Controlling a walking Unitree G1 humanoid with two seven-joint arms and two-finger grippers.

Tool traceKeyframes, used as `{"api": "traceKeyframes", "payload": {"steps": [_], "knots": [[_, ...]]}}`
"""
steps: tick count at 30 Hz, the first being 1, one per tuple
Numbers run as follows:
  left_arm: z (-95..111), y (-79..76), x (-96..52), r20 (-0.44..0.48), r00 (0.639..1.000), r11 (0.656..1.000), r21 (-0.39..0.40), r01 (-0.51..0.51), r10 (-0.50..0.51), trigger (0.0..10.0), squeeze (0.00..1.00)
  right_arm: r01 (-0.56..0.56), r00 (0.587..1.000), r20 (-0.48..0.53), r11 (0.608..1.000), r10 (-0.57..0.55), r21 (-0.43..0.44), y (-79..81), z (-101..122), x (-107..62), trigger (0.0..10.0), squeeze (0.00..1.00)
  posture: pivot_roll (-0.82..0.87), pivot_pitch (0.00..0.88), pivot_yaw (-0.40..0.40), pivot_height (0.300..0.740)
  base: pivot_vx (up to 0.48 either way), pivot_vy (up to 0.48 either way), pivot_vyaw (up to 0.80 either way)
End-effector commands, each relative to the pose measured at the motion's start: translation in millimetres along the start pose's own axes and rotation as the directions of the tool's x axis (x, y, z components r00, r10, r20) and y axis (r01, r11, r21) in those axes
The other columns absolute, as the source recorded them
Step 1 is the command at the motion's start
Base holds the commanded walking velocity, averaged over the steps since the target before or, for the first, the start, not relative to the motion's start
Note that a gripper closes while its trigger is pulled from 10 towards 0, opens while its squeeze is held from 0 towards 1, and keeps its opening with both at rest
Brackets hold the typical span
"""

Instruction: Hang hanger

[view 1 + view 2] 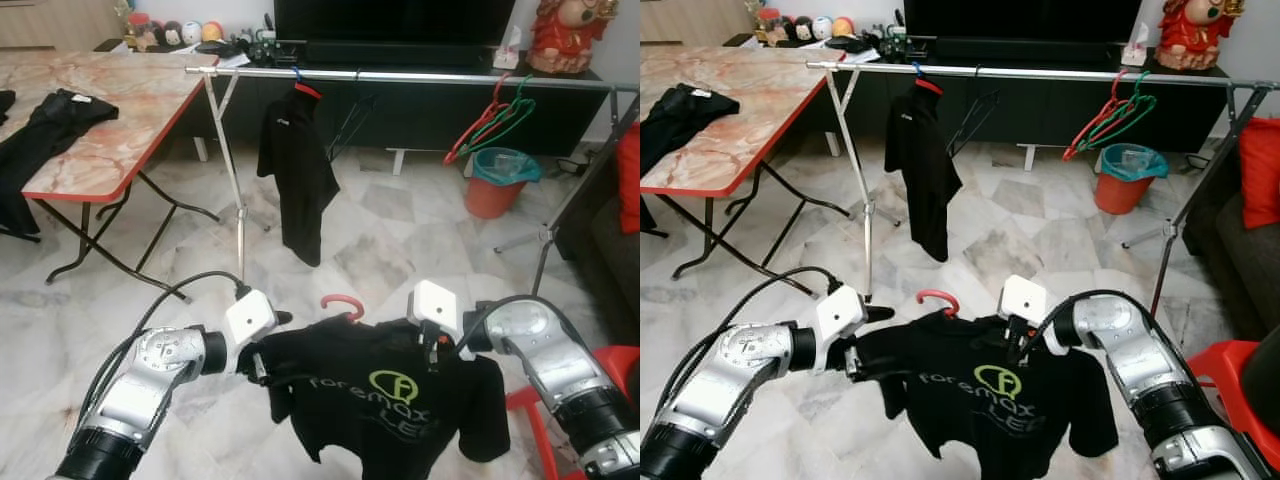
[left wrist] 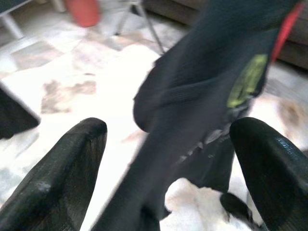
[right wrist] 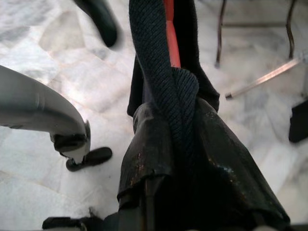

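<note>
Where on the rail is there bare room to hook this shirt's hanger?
The rail is bare between the hung black shirt and the red and green empty hangers, apart from a thin dark hanger near the shirt. It is also bare between the left upright and that shirt. It is crowded at the empty hangers on the right.

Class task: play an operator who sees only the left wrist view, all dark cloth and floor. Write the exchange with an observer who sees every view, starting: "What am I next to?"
Observer: A black T-shirt on a red hanger, held up between both arms.
Operator: Am I gripping it?
Observer: Your left gripper is open around the sleeve; the right gripper is shut on the shirt's shoulder and the hanger.
Operator: Where is the rail?
Observer: The clothes rail runs across ahead, above the floor, with another black shirt hanging on it.
Operator: Any free space?
Observer: Bare rail lies between that shirt and some empty hangers.
</note>
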State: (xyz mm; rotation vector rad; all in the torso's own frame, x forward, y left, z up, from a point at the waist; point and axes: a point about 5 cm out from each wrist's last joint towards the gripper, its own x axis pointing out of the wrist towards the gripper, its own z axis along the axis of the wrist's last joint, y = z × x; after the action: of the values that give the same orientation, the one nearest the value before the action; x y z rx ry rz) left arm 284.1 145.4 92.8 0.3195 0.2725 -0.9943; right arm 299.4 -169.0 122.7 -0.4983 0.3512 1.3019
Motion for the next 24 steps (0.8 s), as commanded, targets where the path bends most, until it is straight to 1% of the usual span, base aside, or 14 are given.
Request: {"api": "traceKeyframes", "payload": {"steps": [1,3,9,10,13,15,17,19,24], "knots": [[-8.7,6.9,-4.3,-0.032,0.998,0.998,-0.009,-0.059,0.059,10.0,0.0,0.008,1.0,0.021,0.998,-0.007,-0.061,-5.2,13.6,-6.4,10.0,0.0,-0.02,0.0,0.01,0.74,0.0,0.0,0.0],[-15.0,6.9,-7.3,-0.042,0.997,0.997,-0.044,-0.061,0.059,10.0,0.0,0.008,1.0,-0.002,0.997,-0.008,-0.075,-6.1,14.0,-9.6,10.0,0.0,-0.03,0.0,0.016,0.74,0.0,0.0,0.0],[-24.4,8.3,-14.2,-0.08,0.995,0.997,-0.038,-0.064,0.061,10.0,0.0,-0.001,1.0,-0.013,0.997,-0.001,-0.08,-5.4,14.9,-13.3,10.0,0.0,-0.03,0.0,0.016,0.74,0.0,0.0,0.0],[-32.8,10.9,-21.5,-0.113,0.991,0.997,-0.037,-0.074,0.069,10.0,0.0,0.001,0.999,-0.034,0.996,-0.004,-0.085,-4.3,12.8,-15.2,10.0,0.0,-0.03,0.0,0.023,0.74,0.0,0.0,0.0],[-45.8,12.6,-30.4,-0.164,0.984,0.996,-0.041,-0.075,0.067,10.0,0.0,0.005,1.0,-0.027,0.997,-0.007,-0.075,-2.6,13.2,-16.5,10.0,0.0,-0.02,0.0,0.029,0.74,0.0,0.0,0.0],[-50.4,11.4,-32.5,-0.183,0.982,0.996,-0.053,-0.066,0.056,10.0,0.0,0.004,1.0,-0.027,0.998,-0.006,-0.07,-2.4,13.7,-16.1,10.0,0.0,-0.02,0.0,0.034,0.74,0.0,0.0,0.0],[-57.5,10.7,-33.4,-0.19,0.98,0.992,-0.095,-0.077,0.058,10.0,0.0,0.004,1.0,-0.022,0.998,-0.006,-0.07,-2.9,15.3,-16.4,10.0,0.0,-0.02,0.0,0.04,0.74,0.0,0.0,0.0],[-59.2,10.6,-33.3,-0.189,0.98,0.991,-0.108,-0.084,0.063,10.0,0.0,0.005,1.0,-0.017,0.997,-0.006,-0.071,-3.3,16.3,-17.1,10.0,0.0,-0.02,0.0,0.041,0.74,0.0,0.0,0.0],[-63.8,11.0,-28.6,-0.175,0.98,0.984,-0.14,-0.115,0.089,10.0,0.0,-0.003,1.0,-0.01,0.997,0.002,-0.08,-2.7,20.0,-18.5,10.0,0.0,-0.03,0.0,0.043,0.74,0.0,0.0,0.0]]}}
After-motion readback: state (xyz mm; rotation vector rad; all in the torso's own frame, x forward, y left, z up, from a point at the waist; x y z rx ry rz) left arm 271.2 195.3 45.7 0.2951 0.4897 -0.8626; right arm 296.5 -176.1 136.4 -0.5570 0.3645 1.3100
